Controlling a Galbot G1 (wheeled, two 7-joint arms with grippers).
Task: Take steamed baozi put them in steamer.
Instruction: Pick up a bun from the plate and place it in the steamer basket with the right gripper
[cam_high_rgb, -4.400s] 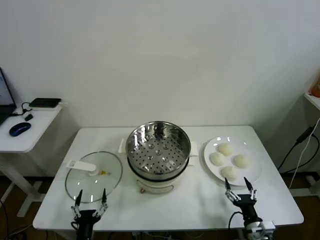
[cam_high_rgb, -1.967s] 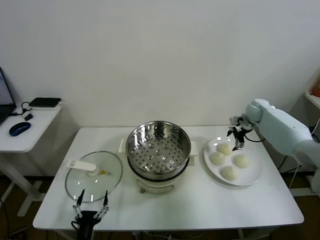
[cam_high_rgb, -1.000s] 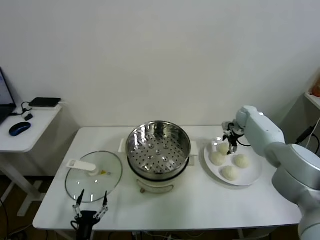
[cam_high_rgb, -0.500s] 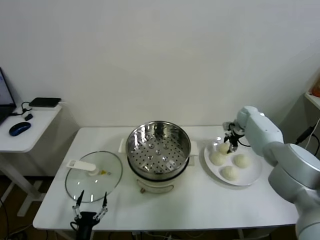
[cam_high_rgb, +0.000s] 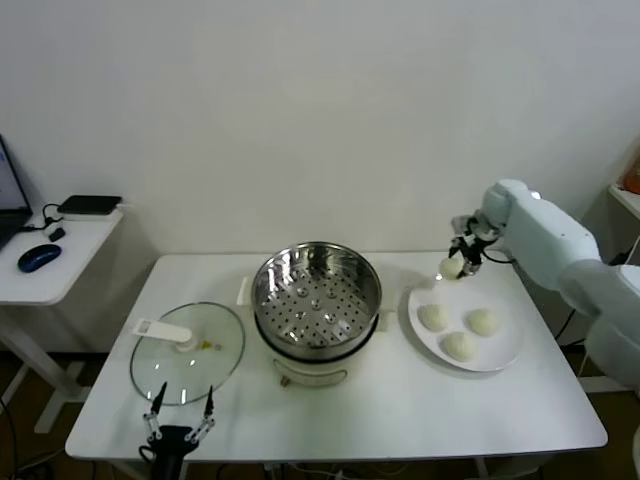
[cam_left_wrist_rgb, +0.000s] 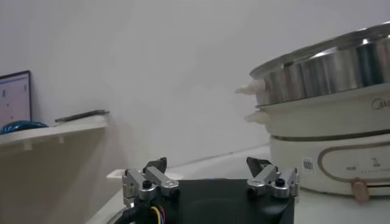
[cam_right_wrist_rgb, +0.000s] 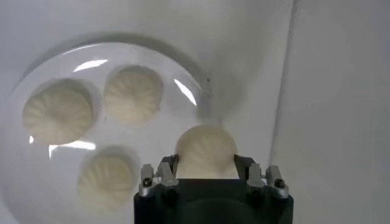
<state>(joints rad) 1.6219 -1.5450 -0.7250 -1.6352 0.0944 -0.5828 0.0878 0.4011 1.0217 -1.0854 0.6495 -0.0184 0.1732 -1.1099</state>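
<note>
Bun held up in the air by the right gripper (cam_high_rgb: 459, 256).

Steamer (cam_high_rgb: 316, 297) sits to its left, empty. Plate (cam_high_rgb: 505, 345) lies below it with three buns (cam_high_rgb: 457, 333). Its fingers squeeze one baozi (cam_right_wrist_rgb: 206, 150). Left gripper (cam_high_rgb: 178, 413) waits open by the glass lid (cam_high_rgb: 187, 352).

I see my right arm (cam_high_rgb: 560, 240) in smooth white shells, grippers black with silver screwed fingers (cam_left_wrist_rgb: 146, 182), coloured wires showing.

A lab or office room: a white table (cam_high_rgb: 400, 420) is standing against a bare wall (cam_high_rgb: 320, 110), a computer mouse (cam_high_rgb: 38, 257) resting on a side desk (cam_high_rgb: 60, 285).
</note>
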